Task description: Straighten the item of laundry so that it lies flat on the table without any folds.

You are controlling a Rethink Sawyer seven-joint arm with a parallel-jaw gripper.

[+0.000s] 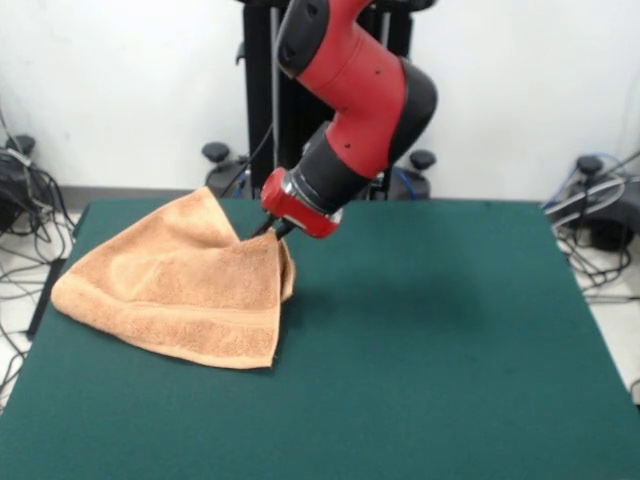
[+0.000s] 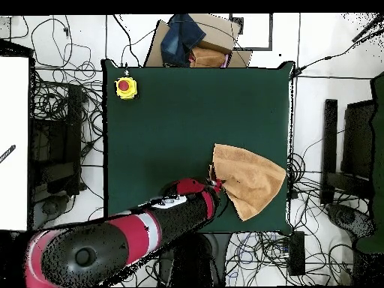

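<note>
Nearest the camera was the table (image 1: 420, 380), big dark green matte top, cloth-like, bare across most of its near and right stretch. Largest thing in the scene by far.

Next in size, the red and black arm (image 1: 355, 90), smooth hard shell, rounded joints, came down from above and leaned toward the left-far part of the table. It was angled that way so its tip could reach the towel's raised edge.

The towel (image 1: 185, 285), peach-orange terry, nubby pile, sat at the left-far part of the table, its far-left corner close to the edge. It was not flat: the right side was pulled up into a peak and doubled over itself, leaving a roughly triangular outline. A woven band ran along the near edge. Soft and limp, so it draped from the lifted point, probably why it tented there.

The gripper (image 1: 278, 228), small dark tips under a red collar, was at that peak, touching the cloth. It seemed pinched on the fold, judging by the lifted fabric, though the tips themselves were mostly hidden.

Smallest: a yellow box with a red button (image 2: 126, 87) sat on a table corner in the overhead view, well apart from the towel.
</note>
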